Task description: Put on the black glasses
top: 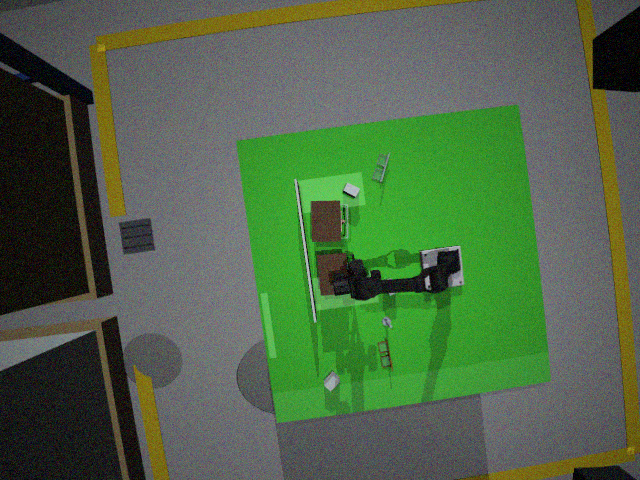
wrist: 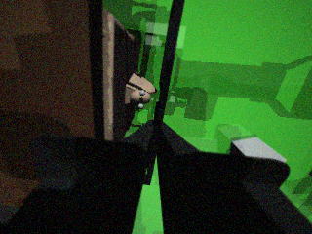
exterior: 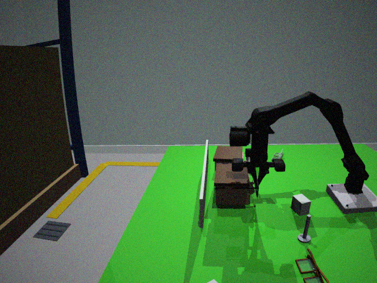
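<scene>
Green over the counter (top: 465,180) (exterior: 152,228) (wrist: 244,39), with yellow tape (top: 103,129) (exterior: 76,191) on the grey floor (top: 206,77) (exterior: 100,197) beyond its edges. Clamped by the pincer (top: 355,271) (exterior: 257,190) (wrist: 157,127) on the black glasses (exterior: 250,184) (wrist: 172,49), beside a brown-topped head (top: 330,268) (exterior: 232,196) (wrist: 44,73).

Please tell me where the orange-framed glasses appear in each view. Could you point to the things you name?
Top: the orange-framed glasses (top: 384,353) (exterior: 314,270) are below and right of the picture's centre.
Exterior: bottom right, partly cut off by the lower edge.
Wrist: not in it.
Shared landmark: the brown block (top: 325,262) (exterior: 228,175) (wrist: 54,73), lower of two in top, front one in exterior, at left in wrist.
</scene>
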You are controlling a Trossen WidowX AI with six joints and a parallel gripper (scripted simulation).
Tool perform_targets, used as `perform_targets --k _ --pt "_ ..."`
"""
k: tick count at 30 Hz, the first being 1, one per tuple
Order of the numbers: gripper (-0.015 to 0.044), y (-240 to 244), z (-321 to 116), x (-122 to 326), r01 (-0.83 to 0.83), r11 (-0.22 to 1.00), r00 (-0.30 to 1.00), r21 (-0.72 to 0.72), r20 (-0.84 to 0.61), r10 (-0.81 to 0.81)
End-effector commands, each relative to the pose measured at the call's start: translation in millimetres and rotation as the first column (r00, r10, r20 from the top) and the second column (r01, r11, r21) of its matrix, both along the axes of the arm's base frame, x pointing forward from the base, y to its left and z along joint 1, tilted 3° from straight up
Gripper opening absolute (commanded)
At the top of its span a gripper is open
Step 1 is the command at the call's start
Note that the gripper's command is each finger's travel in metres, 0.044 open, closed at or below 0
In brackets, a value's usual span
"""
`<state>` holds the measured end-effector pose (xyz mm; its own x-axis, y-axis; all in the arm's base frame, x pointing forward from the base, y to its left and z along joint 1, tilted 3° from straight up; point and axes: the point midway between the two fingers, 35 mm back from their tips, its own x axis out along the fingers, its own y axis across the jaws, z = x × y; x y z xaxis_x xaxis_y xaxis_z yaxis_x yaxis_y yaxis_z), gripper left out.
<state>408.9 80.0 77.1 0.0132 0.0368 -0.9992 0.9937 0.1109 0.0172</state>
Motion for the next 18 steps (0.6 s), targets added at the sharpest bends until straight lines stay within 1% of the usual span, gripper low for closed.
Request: perform_targets --k 1,7,11,18 --pt "0.0 0.5 -3.3 -0.4 -0.004 1.0 1.0 0.002 -0.005 0.004" --pt "0.0 0.5 -3.6 -0.5 -0.004 1.0 1.0 0.002 -0.005 0.004" --pt "0.0105 0.0 -1.8 -0.3 0.0 1.0 1.0 0.0 -0.002 0.0" --pt "0.0107 0.0 -1.8 -0.3 0.0 1.0 1.0 0.0 -0.002 0.0"
